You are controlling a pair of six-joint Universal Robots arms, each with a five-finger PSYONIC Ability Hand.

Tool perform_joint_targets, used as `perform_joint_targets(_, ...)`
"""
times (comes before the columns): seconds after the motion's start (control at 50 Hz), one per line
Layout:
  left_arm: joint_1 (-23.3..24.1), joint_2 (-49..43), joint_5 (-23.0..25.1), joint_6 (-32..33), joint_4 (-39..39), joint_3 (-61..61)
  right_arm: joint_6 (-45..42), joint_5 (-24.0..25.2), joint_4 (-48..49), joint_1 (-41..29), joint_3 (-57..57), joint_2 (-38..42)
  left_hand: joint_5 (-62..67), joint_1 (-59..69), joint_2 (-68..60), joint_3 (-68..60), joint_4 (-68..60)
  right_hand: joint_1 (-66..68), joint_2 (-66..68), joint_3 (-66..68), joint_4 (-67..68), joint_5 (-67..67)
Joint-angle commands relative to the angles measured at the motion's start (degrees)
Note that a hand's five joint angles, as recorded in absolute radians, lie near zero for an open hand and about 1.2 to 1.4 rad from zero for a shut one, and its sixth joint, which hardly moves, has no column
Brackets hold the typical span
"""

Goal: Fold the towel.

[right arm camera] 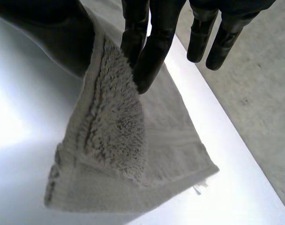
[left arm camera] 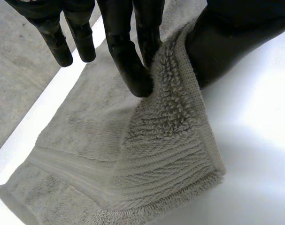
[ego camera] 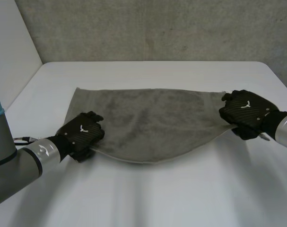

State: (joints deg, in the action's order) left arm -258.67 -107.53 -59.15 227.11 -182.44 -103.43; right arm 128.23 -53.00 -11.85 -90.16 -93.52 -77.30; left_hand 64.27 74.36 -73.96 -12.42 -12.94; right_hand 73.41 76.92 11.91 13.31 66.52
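A grey towel [ego camera: 152, 123] lies spread across the middle of the white table [ego camera: 148, 198], its near edge lifted and sagging between my two hands. My left hand [ego camera: 81, 135] pinches the near left corner. In the left wrist view the thumb [left arm camera: 227, 42] and fingers [left arm camera: 133, 70] clamp the towel corner [left arm camera: 173, 122], which hangs from them. My right hand [ego camera: 247, 112] grips the near right corner. In the right wrist view its thumb [right arm camera: 53, 33] and fingers [right arm camera: 149, 65] squeeze the towel's corner [right arm camera: 119, 126] between them.
A grey wall [ego camera: 152, 28] rises behind the table's far edge. The towel's far edge rests flat on the table. Bare white table lies in front of the towel and beyond it.
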Motion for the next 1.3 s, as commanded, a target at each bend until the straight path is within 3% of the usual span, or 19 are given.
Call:
perform_joint_targets(0.02,1.15,-0.92,-2.36,-1.05,-0.29,-0.90,0.18,0.00,-0.10,2.09,-0.35,0.40,-4.83,-4.92,4.52,2.42,2.94,6.59,3.08,-1.91,-3.31,3.48)
perform_joint_targets(0.12,1.50,-1.71,-4.13,-3.60,-0.38,-1.34,0.18,0.00,-0.10,2.27,-1.05,0.48,-19.98,-20.07,19.68,2.42,2.94,6.59,3.08,-1.91,-3.31,3.48)
perform_joint_targets(0.16,2.98,-2.15,-4.65,-4.39,-0.20,-1.43,0.36,0.18,-0.01,2.27,-1.14,0.66,-34.71,-34.80,34.41,2.42,2.94,6.59,3.08,-1.91,-3.31,3.48)
perform_joint_targets(0.3,3.96,-1.01,-6.32,-4.57,-0.46,-2.22,1.06,1.05,-0.01,2.45,-0.96,0.75,-47.05,-47.14,46.74,2.42,2.94,6.59,3.08,-1.91,-3.31,3.48)
perform_joint_targets(0.4,3.96,0.66,-10.37,-6.41,-1.25,-2.39,1.59,1.14,-0.10,2.62,-0.96,0.57,-47.23,-47.33,46.93,2.42,2.94,6.59,3.08,-1.91,-3.31,3.48)
perform_joint_targets(0.48,4.74,1.62,-13.61,-12.02,-3.44,-2.48,6.23,1.23,-0.01,3.94,-0.53,0.48,-47.23,-47.33,46.93,2.42,2.94,6.59,3.08,-1.91,-3.31,3.48)
perform_joint_targets(0.76,8.09,2.68,-18.63,-17.58,-5.74,-4.42,13.89,1.06,0.43,5.96,0.79,0.40,-46.56,-46.65,46.25,2.42,2.94,6.59,3.08,-1.91,-3.31,3.48)
perform_joint_targets(0.86,9.84,2.50,-18.98,-24.51,-5.82,-4.59,15.12,0.88,0.51,6.23,1.06,0.48,-45.89,-45.98,45.58,2.42,2.94,6.59,3.08,-1.91,-3.31,3.48)
perform_joint_targets(0.98,9.85,2.33,-19.77,-25.75,-6.35,-4.59,16.09,0.44,0.60,6.84,1.85,0.48,-45.72,-45.81,45.41,2.42,2.94,6.59,3.08,-1.91,-3.31,3.48)
perform_joint_targets(1.18,8.97,2.33,-26.62,-25.58,-11.80,-4.68,17.41,0.44,0.60,7.90,2.82,0.40,-45.04,-45.14,44.74,2.42,2.94,6.59,3.08,-1.91,-3.31,3.48)
perform_joint_targets(1.3,7.30,2.33,-26.80,-25.31,-11.98,-4.68,17.41,0.35,0.60,7.90,2.99,0.40,-44.88,-44.97,44.57,2.42,2.94,6.59,3.08,-1.91,-3.31,3.48)
